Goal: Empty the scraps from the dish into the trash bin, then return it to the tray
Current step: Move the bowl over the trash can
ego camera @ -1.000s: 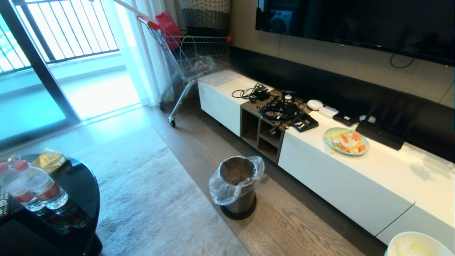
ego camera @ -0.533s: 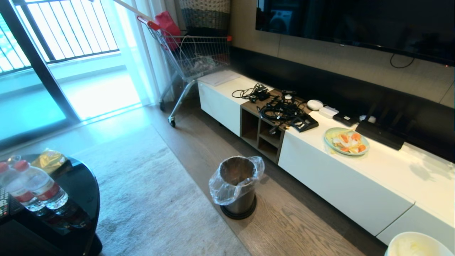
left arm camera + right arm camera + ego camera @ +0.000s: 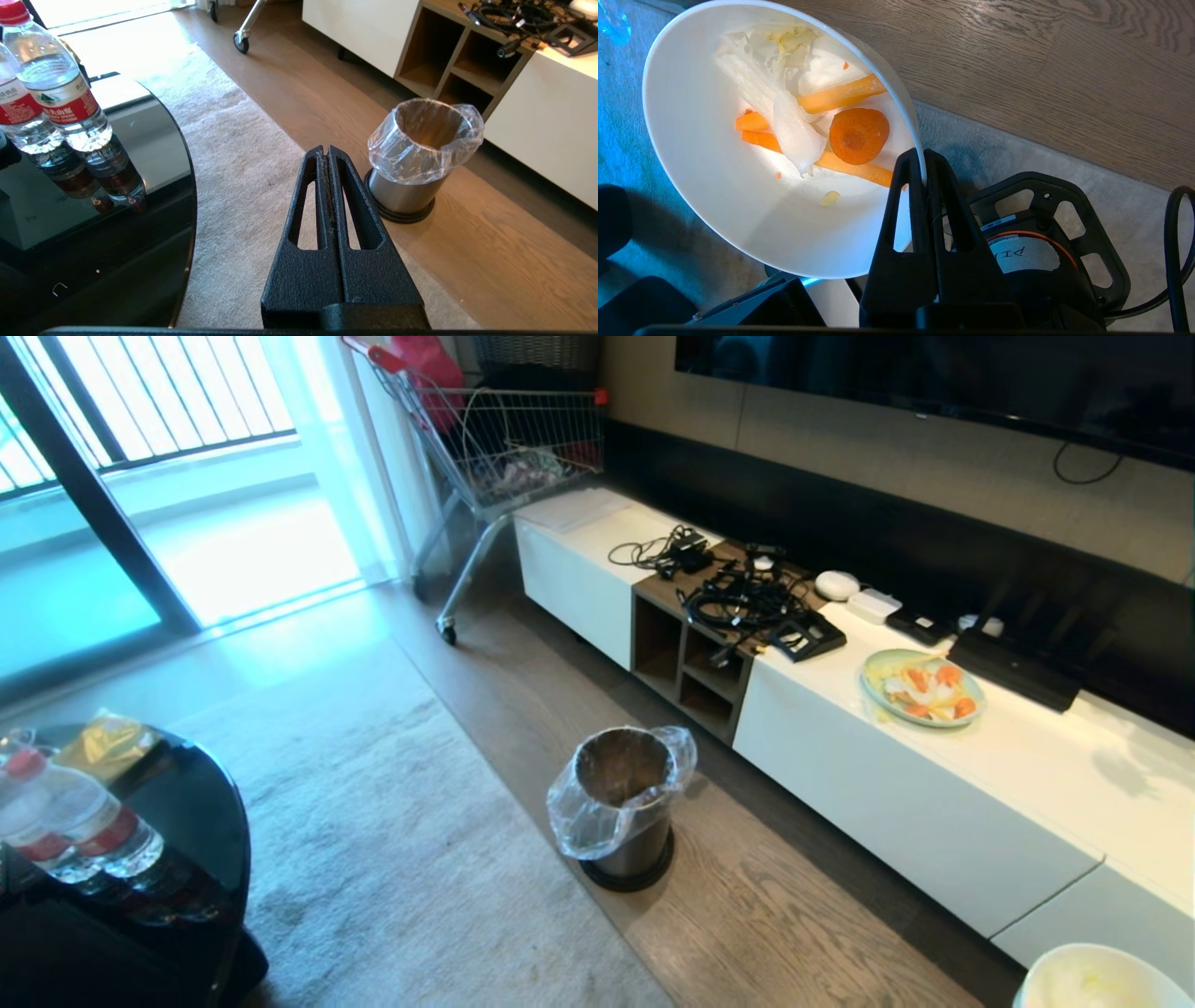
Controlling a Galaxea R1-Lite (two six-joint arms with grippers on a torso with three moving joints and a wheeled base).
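Nearest, at the lower right corner of the head view, the dish (image 3: 1092, 978) is carried by the right gripper (image 3: 923, 161), whose jaws are pinched tight on the rim at the dish's near edge. The dish sits close to level, its mouth facing up, and the scraps (image 3: 817, 123), carrot slices and strips with pale vegetable pieces, lie in its bowl. Being round, it has no long axis to line up; what matters is which way the mouth gets tipped.

The trash bin (image 3: 624, 803) stands upright on the wood floor, farther off and to the left of the dish, well apart from it, its bag-lined mouth open straight up. So the coming move likely means carrying the dish left and forward until its rim is over that mouth, then tipping.

The left gripper (image 3: 326, 156) hangs with its jaws pressed together, empty, pointing toward the bin; it looks parked.

The tray is not in view.
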